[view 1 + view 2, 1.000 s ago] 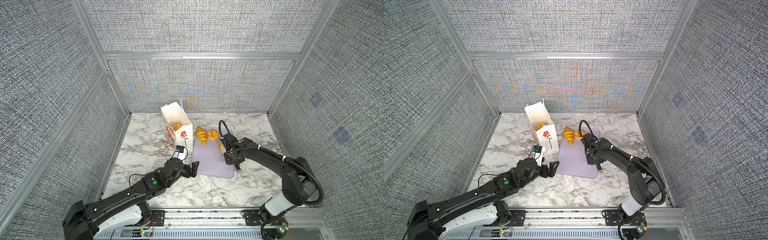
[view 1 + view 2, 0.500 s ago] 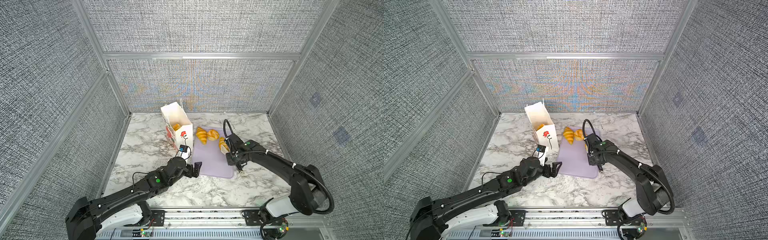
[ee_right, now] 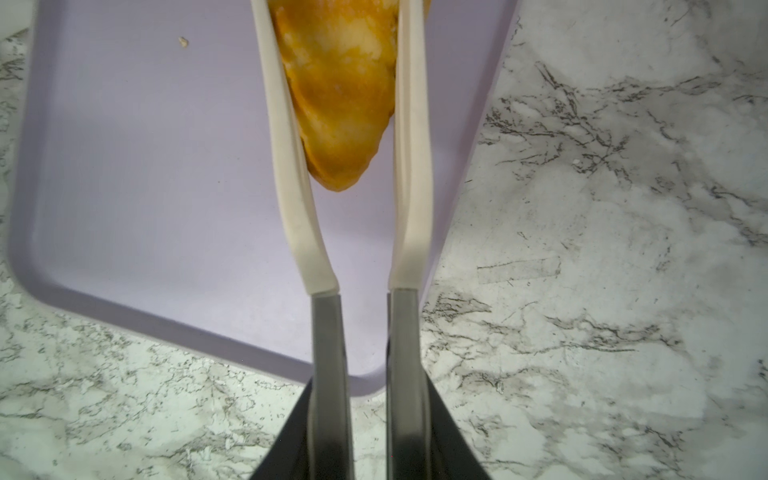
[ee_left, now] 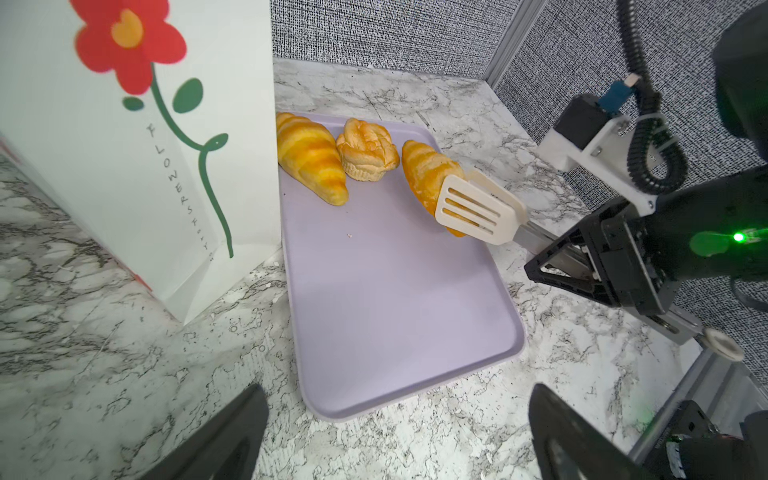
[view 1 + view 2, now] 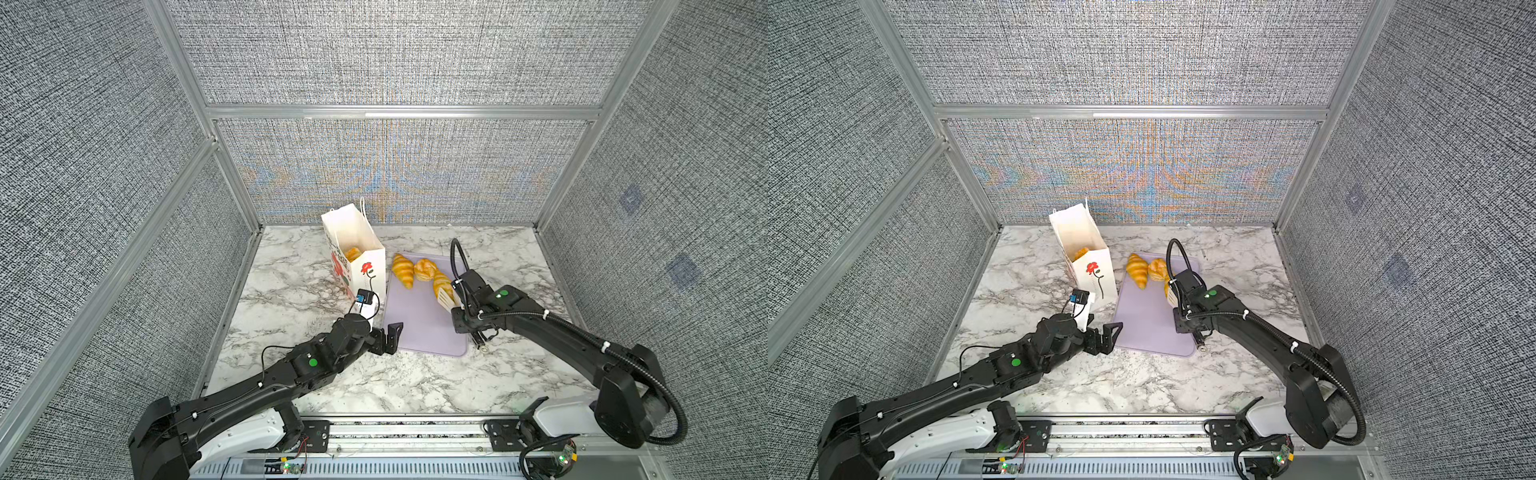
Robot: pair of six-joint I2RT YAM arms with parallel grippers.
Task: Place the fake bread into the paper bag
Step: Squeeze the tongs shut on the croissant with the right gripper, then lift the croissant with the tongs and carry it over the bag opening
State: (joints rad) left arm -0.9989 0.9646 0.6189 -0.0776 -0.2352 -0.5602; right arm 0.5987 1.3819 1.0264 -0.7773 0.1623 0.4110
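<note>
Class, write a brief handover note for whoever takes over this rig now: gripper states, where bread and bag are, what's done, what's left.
Left gripper: open, empty, by the near corner of the flat lavender plastic tray.
Right gripper: shut on white slotted tongs with metal handles, which pinch a glossy golden ridged croissant at the tray's right edge.
Tall white paper bag with red flower print: upright, left of the tray.
Done: at least one golden pastry shows inside the bag.
Left: the pinched croissant, a second ridged croissant and a round pale bun, all to bag.
</note>
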